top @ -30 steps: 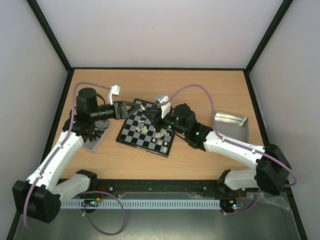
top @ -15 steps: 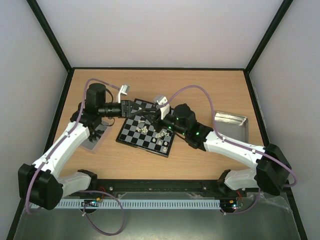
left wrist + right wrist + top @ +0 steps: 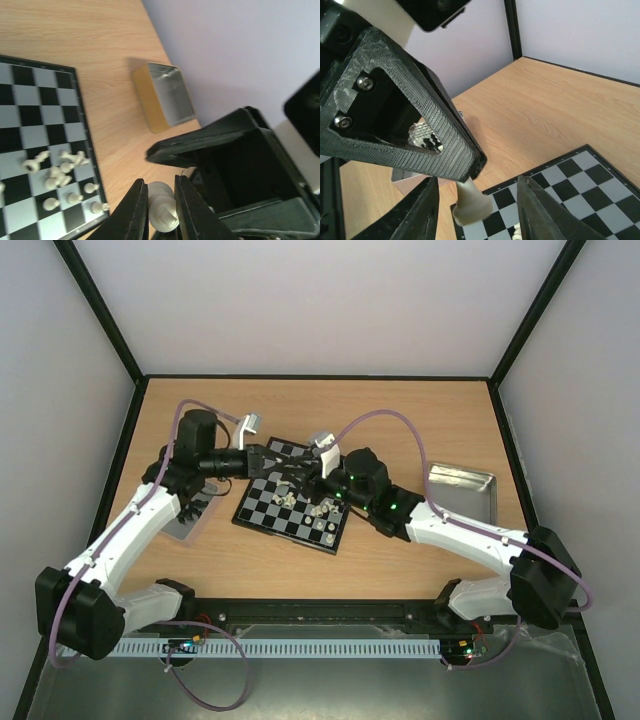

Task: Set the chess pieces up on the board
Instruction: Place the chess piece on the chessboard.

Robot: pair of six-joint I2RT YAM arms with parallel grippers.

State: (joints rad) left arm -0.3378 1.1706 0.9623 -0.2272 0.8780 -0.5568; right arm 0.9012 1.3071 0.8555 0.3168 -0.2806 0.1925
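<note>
While one piece is passed between the arms, progress: judged early. Only white figures (image 3: pixel 60 175) are seen on the board; a few are stood upright near one edge, others are toppled among them, and no full row is formed. Black figures cannot be made out.
Room: pale walls (image 3: pixel 320 300), edged by black frame bars.
Table (image 3: pixel 400 420): wood-grain top.
Board (image 3: pixel 260 505): laid askew at mid-table, between the two wrists.
Trays: one metal tray (image 3: pixel 462 472) is set at the right, well apart from the board; a second tray (image 3: pixel 185 528) is partly hidden under the left arm.
Right gripper (image 3: pixel 477 190): jaws held wide, either side of the piece, not touching it.
Left gripper (image 3: pixel 161 192): clamped narrowly on the white piece (image 3: pixel 162 212), held above the board's edge.
</note>
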